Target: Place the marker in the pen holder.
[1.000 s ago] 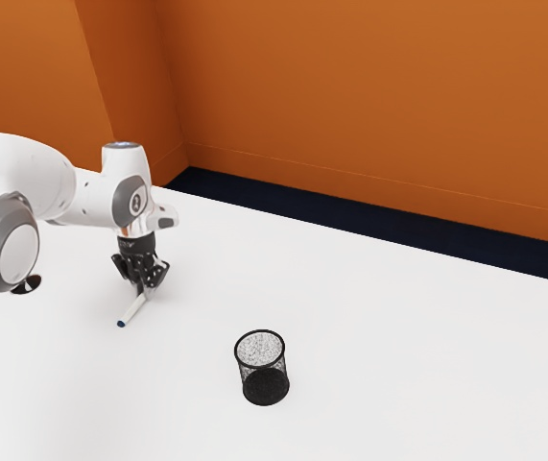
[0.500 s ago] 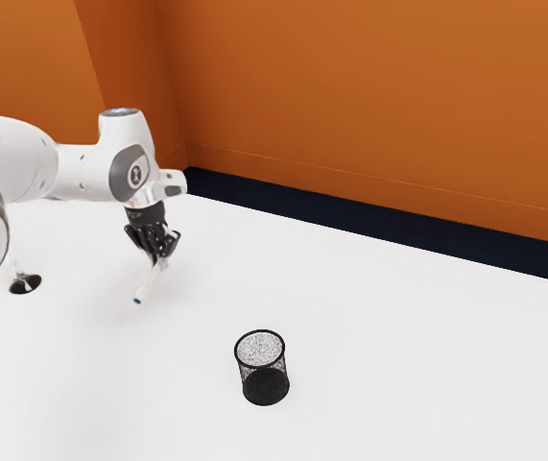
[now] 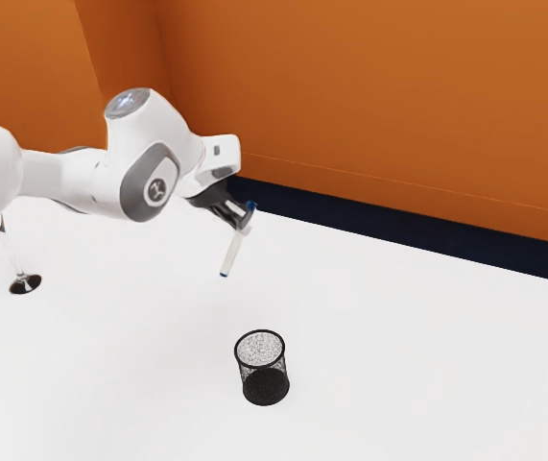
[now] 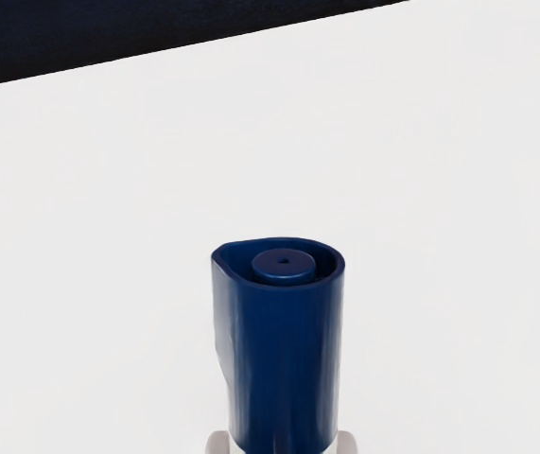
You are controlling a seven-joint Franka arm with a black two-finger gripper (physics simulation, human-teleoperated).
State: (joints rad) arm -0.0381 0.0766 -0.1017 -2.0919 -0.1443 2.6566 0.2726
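Marker [image 3: 231,254] pinched from two sides, the claw [image 3: 243,223] has its fingers closed to the barrel's width, one pale pad [image 4: 347,444] and its mate pressed against it. What's new is the pose: half a second ago the claw points nearly straight down; now it is tipped over and swung towards the exterior view's right, and the marker stands steeper, well up off the desk [image 3: 398,336]. That suits the task: the pen is being carried and set upright for dropping in.

Just above the claw pokes the blue end [image 4: 285,359], smooth glossy plastic, flat on one flank, hollow at the top with a round plug inside. Below it the slim white barrel slants down to a small blue tip. Further out, lower than the claw and apart from it, stands the pen holder [image 3: 263,376], a black wire-mesh cup with a round rim and a dark base. I'd judge the claw must next travel over that mouth; a leaning marker could catch the rim.
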